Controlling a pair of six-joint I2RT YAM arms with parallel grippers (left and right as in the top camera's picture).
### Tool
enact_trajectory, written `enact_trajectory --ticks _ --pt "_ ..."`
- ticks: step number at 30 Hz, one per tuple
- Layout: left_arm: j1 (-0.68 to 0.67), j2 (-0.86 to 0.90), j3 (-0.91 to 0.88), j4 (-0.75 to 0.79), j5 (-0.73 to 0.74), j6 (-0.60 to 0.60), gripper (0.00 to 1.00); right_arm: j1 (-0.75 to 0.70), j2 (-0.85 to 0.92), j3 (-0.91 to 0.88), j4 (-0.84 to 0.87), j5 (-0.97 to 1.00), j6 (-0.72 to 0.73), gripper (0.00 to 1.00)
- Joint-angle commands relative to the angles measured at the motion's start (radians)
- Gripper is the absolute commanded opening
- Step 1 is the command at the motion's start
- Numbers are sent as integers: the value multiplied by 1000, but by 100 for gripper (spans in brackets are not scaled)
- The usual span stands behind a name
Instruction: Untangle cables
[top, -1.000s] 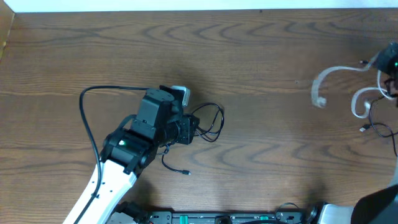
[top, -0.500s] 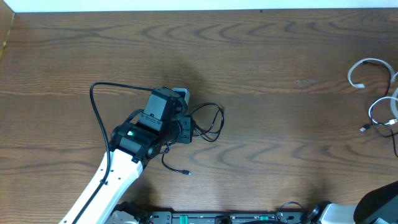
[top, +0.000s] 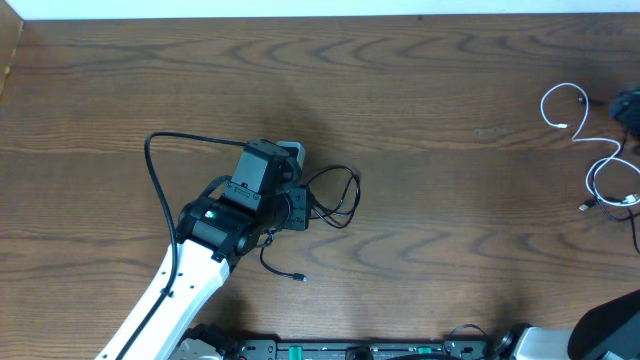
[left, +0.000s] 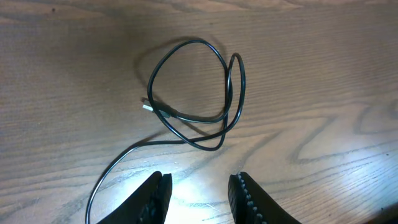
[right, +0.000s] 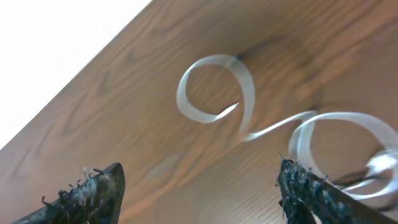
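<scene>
Uncoiling step. Your left gripper (left: 198, 190), part-open and empty, hovers over the black cable (left: 199, 93); right gripper (right: 202, 186) gapes wide, seemingly empty (blurred). Next: descend, pinch a loop.

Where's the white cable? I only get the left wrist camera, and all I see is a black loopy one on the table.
Observer: The white cable lies in curls at the far right edge of the table, well apart from your black cable.
Operator: Is the other claw holding it?
Observer: No. The right claw is open with nothing between its fingers.
Operator: Any more black ones?
Observer: Yes, a thin black cable lies beside the white one.
</scene>
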Motion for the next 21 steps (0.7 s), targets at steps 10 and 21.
enact_trajectory --ticks 10,21 --pt "6 23 19 -3 -14 3 36 381 -2 -193 -124 -208 -88 77" --pt "6 115 19 -48 -137 -48 36 788 -2 -413 246 -315 46 78"
